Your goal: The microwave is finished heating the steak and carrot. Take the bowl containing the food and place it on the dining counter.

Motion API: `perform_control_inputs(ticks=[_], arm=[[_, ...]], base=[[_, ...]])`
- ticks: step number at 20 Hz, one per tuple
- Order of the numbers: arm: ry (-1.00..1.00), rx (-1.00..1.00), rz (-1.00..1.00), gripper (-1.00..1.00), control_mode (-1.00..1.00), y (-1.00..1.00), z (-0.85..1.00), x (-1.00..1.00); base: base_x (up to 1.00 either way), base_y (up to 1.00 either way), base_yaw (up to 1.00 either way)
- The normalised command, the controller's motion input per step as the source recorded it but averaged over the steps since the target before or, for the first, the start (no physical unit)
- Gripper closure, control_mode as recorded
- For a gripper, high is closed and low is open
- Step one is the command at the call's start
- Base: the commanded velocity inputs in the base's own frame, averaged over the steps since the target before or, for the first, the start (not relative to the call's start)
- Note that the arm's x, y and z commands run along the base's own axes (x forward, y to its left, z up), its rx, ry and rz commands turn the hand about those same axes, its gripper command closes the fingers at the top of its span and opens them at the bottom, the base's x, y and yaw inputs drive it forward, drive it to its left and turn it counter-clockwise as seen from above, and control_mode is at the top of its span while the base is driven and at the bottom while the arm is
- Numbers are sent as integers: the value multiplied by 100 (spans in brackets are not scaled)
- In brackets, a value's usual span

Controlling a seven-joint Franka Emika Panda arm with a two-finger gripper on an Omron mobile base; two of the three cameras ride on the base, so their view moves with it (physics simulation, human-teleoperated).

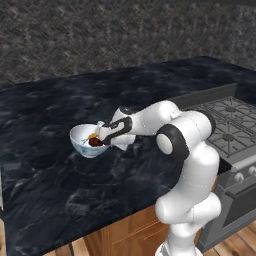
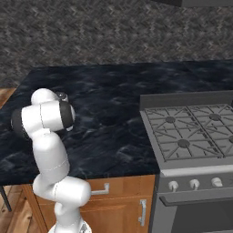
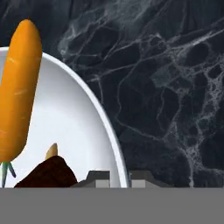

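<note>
Bowl (image 1: 85, 141): white, round, w/ orange carrot (image 3: 19, 89) & brown steak (image 3: 46, 174); on black bench (image 1: 60, 190); end effector (image 3: 119, 178) clamped on rim.

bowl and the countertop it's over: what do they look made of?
Bowl: looks like glazed ceramic, smooth white inside with a faint blue pattern outside; could be plastic, the render leaves it open. Dining counter: looks like polished black marble, pale veins running through a glossy dark top, on a wooden base.

Glossy white bowl (image 1: 85, 141), marble-veined counter (image 1: 50, 190)
</note>
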Motion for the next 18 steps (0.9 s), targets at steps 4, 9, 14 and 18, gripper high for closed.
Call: perform_control_inputs(ticks=[4,9,14,18], arm=[[6,0,0,100,-100,26,-40,41],[0,-1,0,-100,-100,12,3,-9],[-13,2,0,-100,-100,-23,60,-75],[-15,4,0,-100,-100,-57,93,-100]], base=[[0,0,0],[0,0,0],[0,0,0],[0,0,0]])
